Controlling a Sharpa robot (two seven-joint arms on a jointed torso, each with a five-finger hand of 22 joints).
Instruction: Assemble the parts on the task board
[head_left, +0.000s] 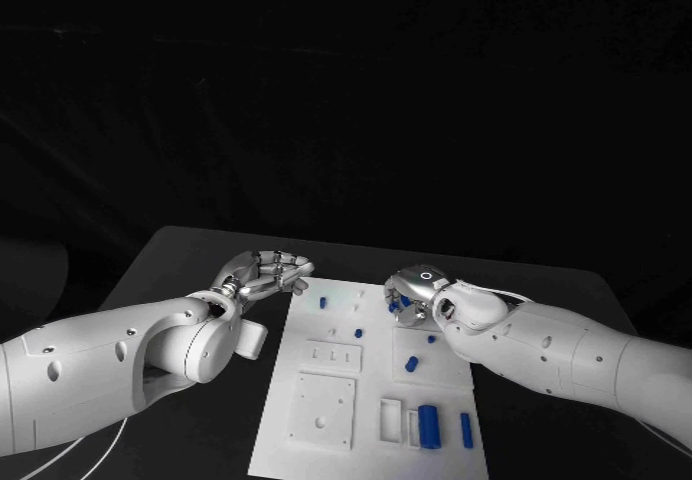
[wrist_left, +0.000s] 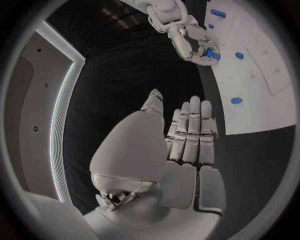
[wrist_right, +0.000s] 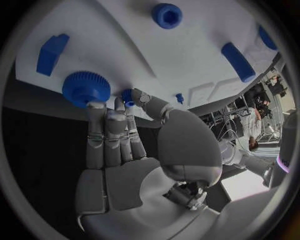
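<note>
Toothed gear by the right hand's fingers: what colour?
Blue; the gear shows best in the right wrist view.

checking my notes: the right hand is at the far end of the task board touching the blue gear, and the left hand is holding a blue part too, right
Not quite. The left hand holds nothing: the left wrist view shows its fingers straight, over bare black table beside the task board. The rest stands: the right wrist view shows the right hand with fingertips at the blue gear.
</note>
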